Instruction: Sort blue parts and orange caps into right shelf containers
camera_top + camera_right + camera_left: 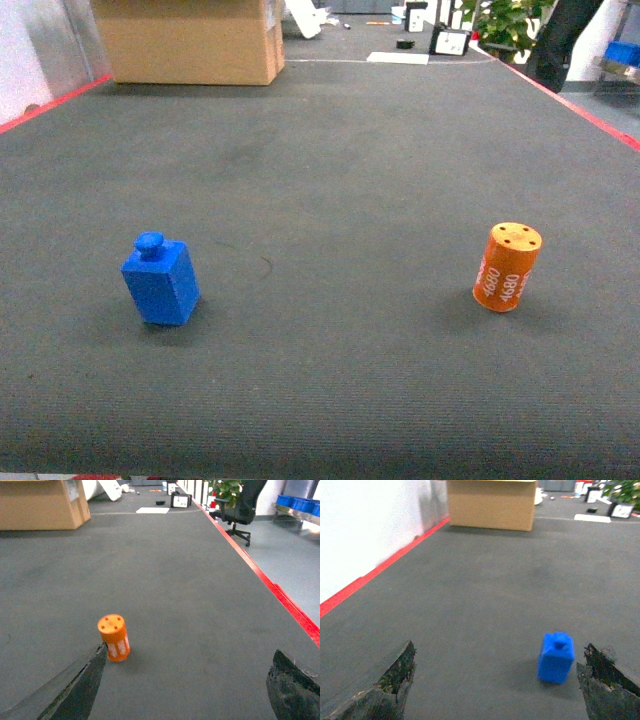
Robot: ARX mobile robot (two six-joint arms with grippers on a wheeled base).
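Blue part (556,657) sits just inside the spread left gripper's (495,685) right finger — orange cap (114,637) beside the gaping right gripper's (185,690) left finger.

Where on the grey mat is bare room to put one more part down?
The wide stretch between the blue part and the orange cap is bare, and so is the mat from them back to the cardboard box. Nowhere is crowded.

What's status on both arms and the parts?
Both end effectors open, empty: left, right. Blue part and orange cap standing on mat, untouched. Nothing in the way.
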